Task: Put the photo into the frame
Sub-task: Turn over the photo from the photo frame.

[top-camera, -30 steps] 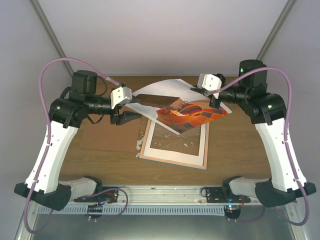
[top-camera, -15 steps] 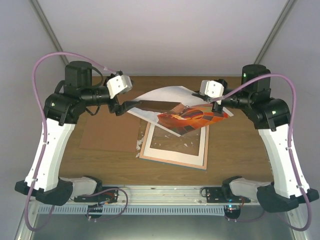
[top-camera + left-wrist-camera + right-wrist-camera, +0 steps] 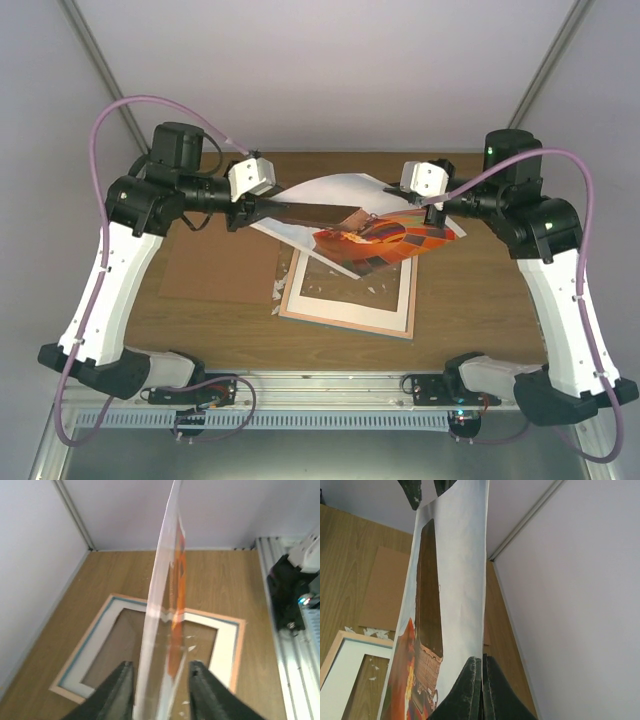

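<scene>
My right gripper [image 3: 481, 677] is pressed together on the 3 o'clock edge of the photo [image 3: 330, 195], holding the sheet up off the surface [image 3: 470, 310]. My left gripper [image 3: 160, 687] straddles the photo's 9 o'clock edge with its fingers spread, and a gap shows on one side. The photo hangs in the air between the two. The frame [image 3: 345, 322] lies flat beneath it, toward 6 o'clock, with a brown board [image 3: 215, 270] at the frame's 9 o'clock.

A wood-grain table [image 3: 470, 300] stands inside plain pale walls [image 3: 320, 70], with thin metal posts [image 3: 97, 60] rising at the back corners. A metal rail [image 3: 340, 383] lines its near edge. The light is soft and even.
</scene>
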Robot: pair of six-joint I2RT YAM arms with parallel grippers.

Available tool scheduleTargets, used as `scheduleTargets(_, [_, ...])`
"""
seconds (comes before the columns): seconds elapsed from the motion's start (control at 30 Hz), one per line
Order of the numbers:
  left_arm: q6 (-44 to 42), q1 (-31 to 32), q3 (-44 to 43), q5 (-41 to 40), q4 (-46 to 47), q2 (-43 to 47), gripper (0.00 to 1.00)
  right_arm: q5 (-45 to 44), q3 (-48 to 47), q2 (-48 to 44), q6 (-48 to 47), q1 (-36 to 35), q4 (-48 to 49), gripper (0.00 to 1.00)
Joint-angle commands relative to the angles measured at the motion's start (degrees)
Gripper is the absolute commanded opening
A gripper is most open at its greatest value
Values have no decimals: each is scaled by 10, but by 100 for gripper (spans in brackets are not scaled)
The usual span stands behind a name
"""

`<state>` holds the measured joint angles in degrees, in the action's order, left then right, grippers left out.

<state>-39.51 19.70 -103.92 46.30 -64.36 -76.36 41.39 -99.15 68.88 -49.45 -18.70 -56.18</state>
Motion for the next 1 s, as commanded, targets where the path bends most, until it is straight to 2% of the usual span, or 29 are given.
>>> scheduleTargets(0.0, [-16, 8, 12, 37, -9, 8, 27, 16, 4, 1, 5, -5, 6, 1])
scheduleTargets(0.2, [7, 8, 42, 35, 34, 11, 1, 3, 29, -3, 23, -4, 36, 1])
scheduleTargets(0.23, [16, 7, 44, 27, 49, 9, 0, -10, 41, -4, 31, -4, 45, 6])
scheduleTargets(0.27, [25, 6, 47, 16, 65, 6, 0, -19, 47, -4, 40, -4, 52, 12])
scheduleTargets(0.37, [59, 4, 45, -39, 124, -13, 0, -42, 66, -6, 73, 3, 80, 53])
scheduleTargets(0.4, [70, 2, 35, -57, 140, -25, 0, -44, 70, -6, 82, 8, 86, 62])
scheduleTargets(0.6, [95, -9, -85, -162, 198, -152, 0, -32, 90, -8, 168, 67, 131, 97])
scheduleTargets(0.67, [96, -9, -135, -202, 212, -200, 0, -2, 101, -8, 207, 113, 151, 100])
scheduleTargets(0.97, [84, -14, -350, -356, 315, -366, 0, 176, 160, 3, 348, 329, 229, 100])
